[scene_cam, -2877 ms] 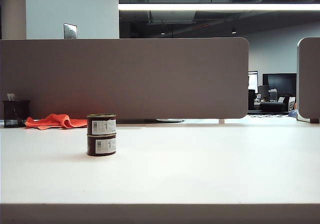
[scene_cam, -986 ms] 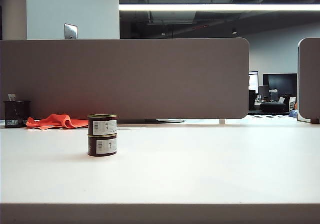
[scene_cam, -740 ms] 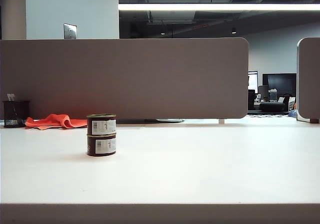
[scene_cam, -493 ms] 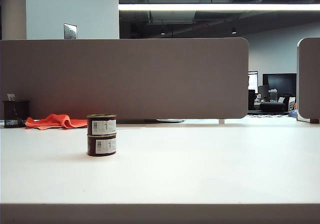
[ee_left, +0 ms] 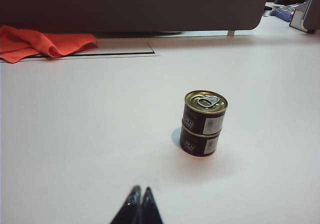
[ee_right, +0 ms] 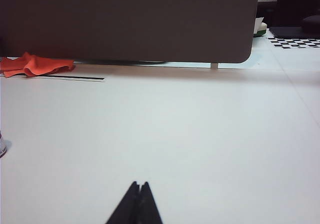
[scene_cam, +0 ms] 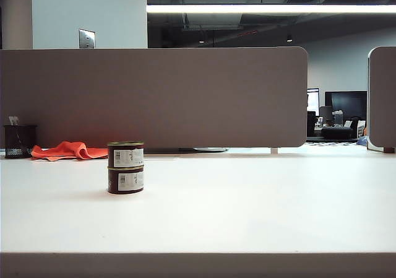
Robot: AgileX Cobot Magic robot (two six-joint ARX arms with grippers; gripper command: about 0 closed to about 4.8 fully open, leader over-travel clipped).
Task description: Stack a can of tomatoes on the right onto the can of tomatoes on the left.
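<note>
while both empty (tips pressed together), left pincer [ee_left: 139, 190] and right pincer [ee_right: 138, 184] seemingly hover.

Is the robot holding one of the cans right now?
No. Both hands are shut and empty: the left hand and the right hand hang over bare table. The top can sits alone on the bottom can.

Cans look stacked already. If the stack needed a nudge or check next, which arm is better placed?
Left, probably. Its shut left gripper points toward the stacked cans: top can on bottom can. The right gripper, also shut, faces bare table, a can barely showing at the frame's edge.
</note>
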